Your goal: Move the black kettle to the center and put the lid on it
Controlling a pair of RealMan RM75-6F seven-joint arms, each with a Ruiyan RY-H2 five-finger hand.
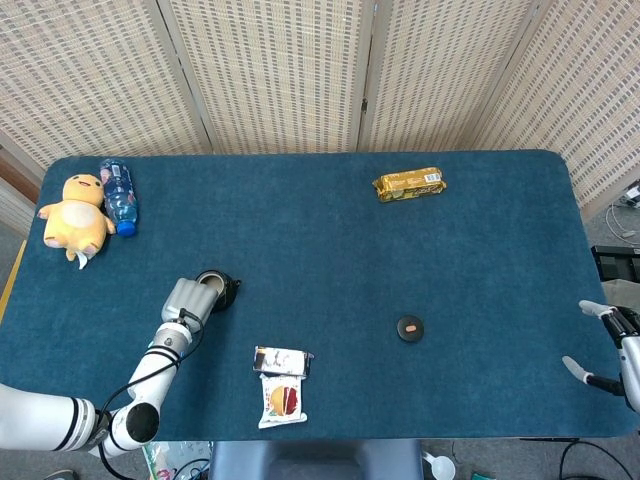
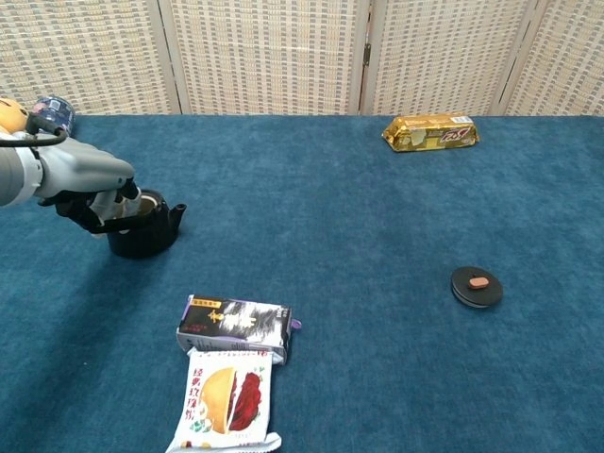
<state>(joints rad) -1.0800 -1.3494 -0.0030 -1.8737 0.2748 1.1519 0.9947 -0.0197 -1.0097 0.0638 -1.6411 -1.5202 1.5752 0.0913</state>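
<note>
The black kettle (image 1: 216, 291) (image 2: 143, 231) stands lidless at the table's left, its spout pointing right. My left hand (image 1: 186, 298) (image 2: 97, 192) grips it at the rim and handle from the left side. The round black lid (image 1: 409, 327) (image 2: 476, 286) with a reddish knob lies flat on the cloth at the right, far from the kettle. My right hand (image 1: 608, 346) hovers at the table's right edge, fingers apart and holding nothing; the chest view does not show it.
A black snack box (image 2: 232, 324) and a white snack packet (image 2: 226, 400) lie near the front edge between kettle and lid. A gold biscuit pack (image 1: 409, 184) lies at the back. A yellow plush toy (image 1: 75, 223) and a water bottle (image 1: 118, 195) sit at the far left.
</note>
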